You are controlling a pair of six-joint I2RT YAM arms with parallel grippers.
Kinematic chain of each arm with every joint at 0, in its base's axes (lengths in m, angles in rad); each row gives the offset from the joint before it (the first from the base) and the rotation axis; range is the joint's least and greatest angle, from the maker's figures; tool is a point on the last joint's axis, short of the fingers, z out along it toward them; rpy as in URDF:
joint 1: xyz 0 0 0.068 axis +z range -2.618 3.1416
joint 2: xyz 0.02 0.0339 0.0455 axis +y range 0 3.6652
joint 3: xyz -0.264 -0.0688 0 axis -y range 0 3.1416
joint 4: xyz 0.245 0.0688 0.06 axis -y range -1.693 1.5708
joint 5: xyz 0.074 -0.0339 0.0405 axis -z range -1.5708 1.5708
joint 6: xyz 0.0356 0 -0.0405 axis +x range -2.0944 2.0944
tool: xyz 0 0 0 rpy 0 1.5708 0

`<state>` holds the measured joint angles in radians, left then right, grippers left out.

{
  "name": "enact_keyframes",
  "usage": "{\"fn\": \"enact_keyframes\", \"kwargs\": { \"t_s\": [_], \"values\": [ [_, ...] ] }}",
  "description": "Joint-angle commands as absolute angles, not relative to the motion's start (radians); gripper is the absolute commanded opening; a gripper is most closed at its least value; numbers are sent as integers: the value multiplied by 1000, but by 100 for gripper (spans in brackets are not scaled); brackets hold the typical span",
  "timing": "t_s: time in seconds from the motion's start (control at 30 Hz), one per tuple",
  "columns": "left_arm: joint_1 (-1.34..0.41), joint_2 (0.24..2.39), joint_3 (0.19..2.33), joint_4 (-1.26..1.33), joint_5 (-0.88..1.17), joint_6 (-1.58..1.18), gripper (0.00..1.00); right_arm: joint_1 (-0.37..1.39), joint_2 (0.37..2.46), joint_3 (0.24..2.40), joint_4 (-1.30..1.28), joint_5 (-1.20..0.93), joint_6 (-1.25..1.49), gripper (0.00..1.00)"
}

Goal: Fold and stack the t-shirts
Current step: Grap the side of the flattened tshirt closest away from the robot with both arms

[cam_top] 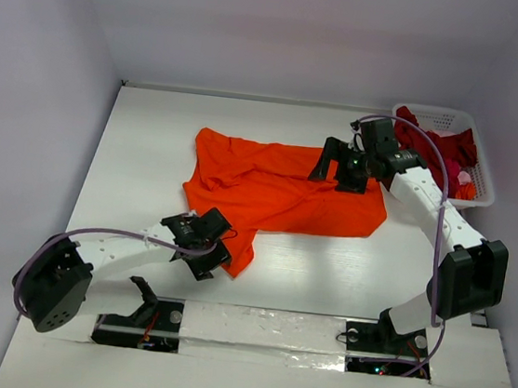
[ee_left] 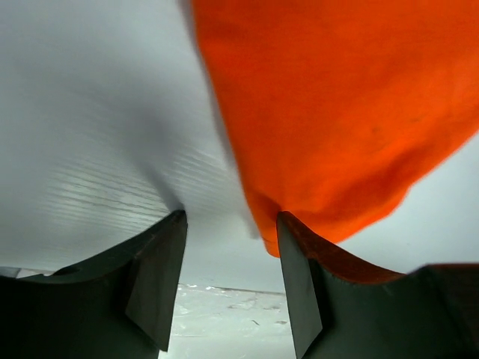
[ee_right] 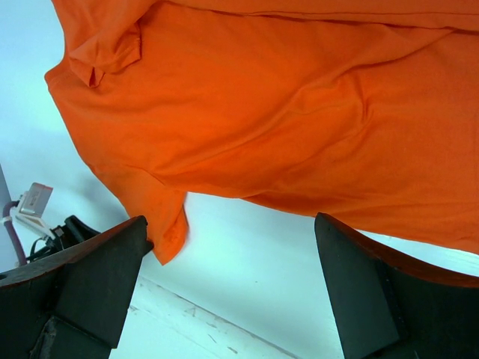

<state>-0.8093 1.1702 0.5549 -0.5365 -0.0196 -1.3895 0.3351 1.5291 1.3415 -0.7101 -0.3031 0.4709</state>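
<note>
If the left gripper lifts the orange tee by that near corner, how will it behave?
Probably floppy: the orange tee lies wrinkled and creased, so it should hang and drag rather than hold shape. Likely light, being thin cloth. Pushed, it would probably bunch up on the smooth table, not slide as one piece.

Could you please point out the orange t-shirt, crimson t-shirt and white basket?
orange t-shirt (cam_top: pixel 278 191): top view, cloth middle.
crimson t-shirt (cam_top: pixel 431 141): top view, bunched cloth.
white basket (cam_top: pixel 434 110): top view, far rim.
</note>
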Motion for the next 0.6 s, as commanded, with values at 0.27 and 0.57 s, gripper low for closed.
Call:
{"fn": "enact_keyframes", "kwargs": {
  "t_s": [0.27, 0.57],
  "values": [
    [-805, 1256, 558, -511, -55, -1402, 40, 341, 1486, 1342, -689, -328, 468, 98],
    [-805, 1319, 568, -477, -63, -1390, 36, 341, 1482, 1338, -689, -327, 463, 98]
  ]
}}
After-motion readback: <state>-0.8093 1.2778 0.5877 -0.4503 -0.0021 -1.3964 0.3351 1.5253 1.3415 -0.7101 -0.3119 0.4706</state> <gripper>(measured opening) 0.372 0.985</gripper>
